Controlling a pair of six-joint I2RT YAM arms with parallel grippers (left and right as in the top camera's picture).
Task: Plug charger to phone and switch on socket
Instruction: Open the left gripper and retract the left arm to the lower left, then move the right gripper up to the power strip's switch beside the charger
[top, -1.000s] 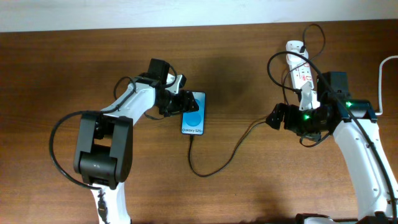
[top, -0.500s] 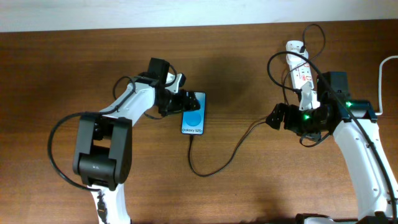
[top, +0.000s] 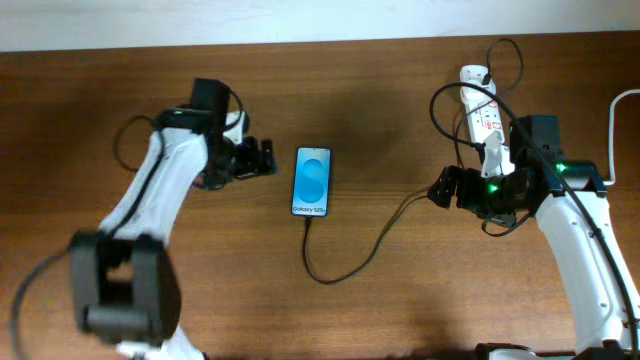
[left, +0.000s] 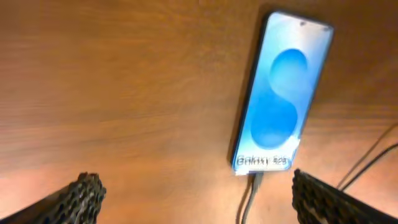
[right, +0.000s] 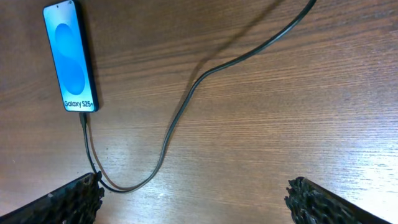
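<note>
The brown wooden table (top: 380, 300) carries everything. Our left gripper (top: 266, 160) hangs just left of the phone (top: 312, 181), fingers spread wide and empty. The right gripper (top: 438, 187) is equally wide open and holds nothing, near the white socket (top: 484, 125) (its red markings are too small to read). The phone lies flat mid-table, its screen reading "Galaxy S25+". The black charger (top: 345, 272) loops away rightward, and its plug tip (right: 83, 119) meets the phone's lower edge.

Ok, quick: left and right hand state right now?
Left hand: open, holding nothing.
Right hand: open, holding nothing.
</note>
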